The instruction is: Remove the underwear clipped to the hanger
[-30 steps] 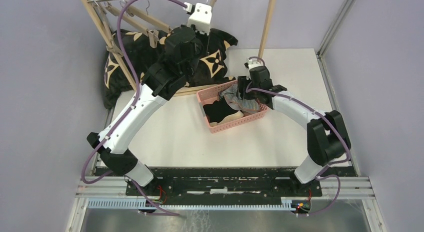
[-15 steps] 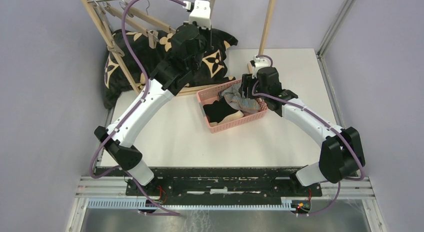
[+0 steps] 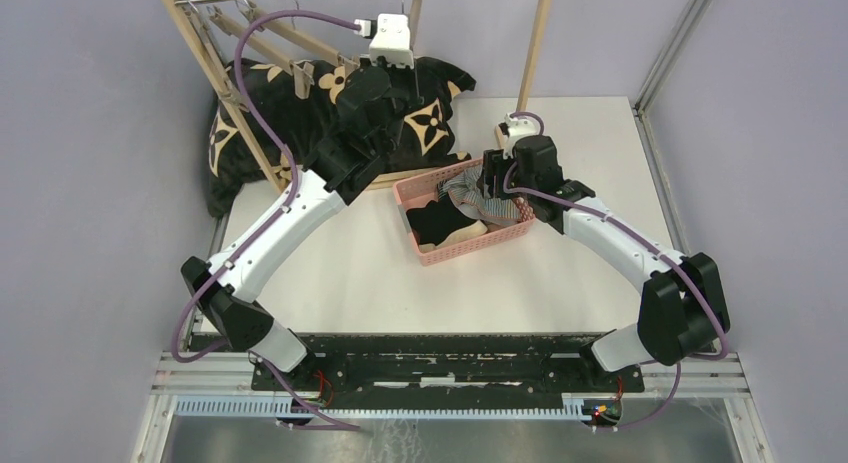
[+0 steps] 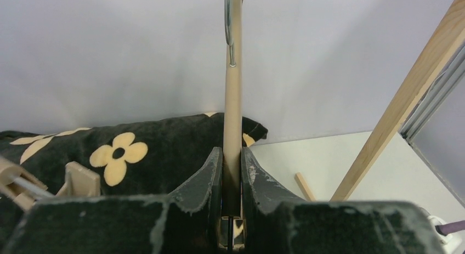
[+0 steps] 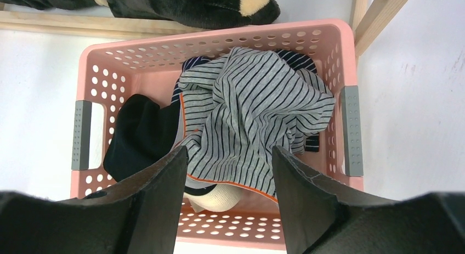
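Observation:
My left gripper (image 4: 232, 155) is shut on the wooden bar of a hanger (image 4: 232, 95), held upright near the rack with its metal hook (image 4: 228, 23) at the top; no cloth shows on it. The underwear lies in the pink basket (image 5: 219, 37): a grey-and-white striped pair with orange trim (image 5: 257, 106) on top, a black pair (image 5: 140, 136) to the left, and a navy striped pair (image 5: 296, 59) peeking out behind. My right gripper (image 5: 229, 152) hangs open just above the basket (image 3: 470, 245), with nothing between its fingers.
A black blanket with tan flowers (image 3: 300, 93) lies under the wooden rack (image 3: 215, 63) at the back left. More wooden hangers (image 3: 280, 38) hang on the rail. A rack post (image 3: 535, 43) stands behind the basket. White table edge runs right of the basket.
My left arm has barely moved, still holding the hanger near the rack. My right gripper drew slightly back from the basket early on, then held still.

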`<act>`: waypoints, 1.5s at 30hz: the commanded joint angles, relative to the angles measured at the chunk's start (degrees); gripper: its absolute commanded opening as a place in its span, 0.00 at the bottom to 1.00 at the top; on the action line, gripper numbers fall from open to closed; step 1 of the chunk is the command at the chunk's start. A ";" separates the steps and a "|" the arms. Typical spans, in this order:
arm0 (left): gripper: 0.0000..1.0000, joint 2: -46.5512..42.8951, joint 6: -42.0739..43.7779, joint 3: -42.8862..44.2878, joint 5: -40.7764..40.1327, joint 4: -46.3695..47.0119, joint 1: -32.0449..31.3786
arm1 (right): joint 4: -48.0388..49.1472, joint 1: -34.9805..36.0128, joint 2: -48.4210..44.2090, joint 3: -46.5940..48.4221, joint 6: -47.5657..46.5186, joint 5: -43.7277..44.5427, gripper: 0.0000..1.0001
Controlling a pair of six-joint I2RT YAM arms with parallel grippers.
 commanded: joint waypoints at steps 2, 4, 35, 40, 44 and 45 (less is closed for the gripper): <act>0.03 -6.92 -2.11 -5.42 -1.21 11.05 0.05 | 3.05 0.17 0.43 -0.06 -0.04 -1.46 0.65; 0.03 -7.64 -1.38 -6.00 -1.98 11.81 0.06 | 3.10 0.16 0.71 -0.01 0.12 -1.99 0.65; 0.03 1.02 0.21 2.87 -5.68 6.56 3.68 | 4.36 0.34 -0.70 -1.71 0.71 -3.02 0.64; 0.03 3.76 -2.37 7.36 -2.65 1.44 7.02 | 4.57 0.31 -0.89 -1.97 0.71 -2.85 0.64; 0.03 5.25 -2.88 9.29 -0.79 -1.14 8.50 | 4.81 0.27 -0.80 -2.02 0.71 -2.86 0.64; 0.03 5.43 -2.94 9.62 -0.34 -1.76 8.61 | 5.07 0.34 -0.72 -2.06 0.82 -2.84 0.64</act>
